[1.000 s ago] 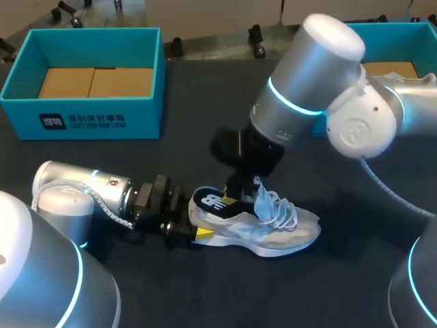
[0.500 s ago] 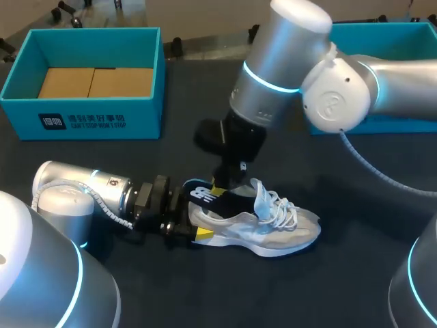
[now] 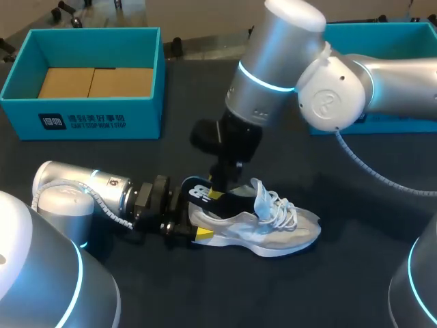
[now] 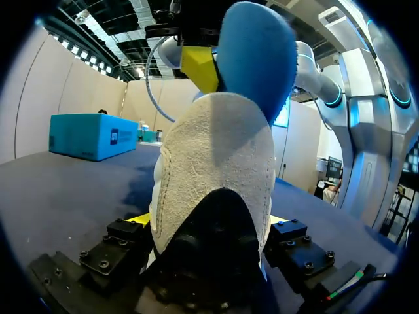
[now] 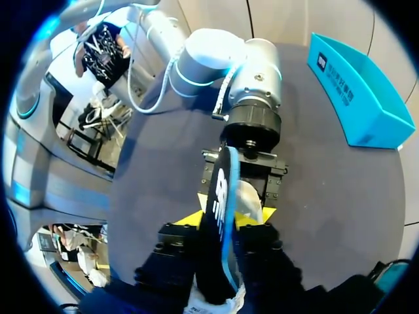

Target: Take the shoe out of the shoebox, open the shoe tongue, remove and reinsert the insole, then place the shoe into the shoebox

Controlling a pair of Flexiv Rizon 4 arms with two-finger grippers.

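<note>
Your left gripper (image 3: 194,223) is clamping the heel of the shoe (image 3: 273,232), which is lying on the table (image 3: 341,273), toe pointing right. Your right gripper (image 3: 217,193), above the heel, is pinching the insole (image 3: 200,192), which is slanting heelward.

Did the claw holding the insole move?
Yes. The right claw shifted toward the shoe's heel end, drawing the insole out, while the shoe stayed put.

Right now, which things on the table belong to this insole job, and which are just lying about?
In the job: shoe, heel held in the left jaws; insole, pinched in the right jaws; left shoebox, likely the one to use.
Lying about: right shoebox; cardboard sheets in the left shoebox.
</note>
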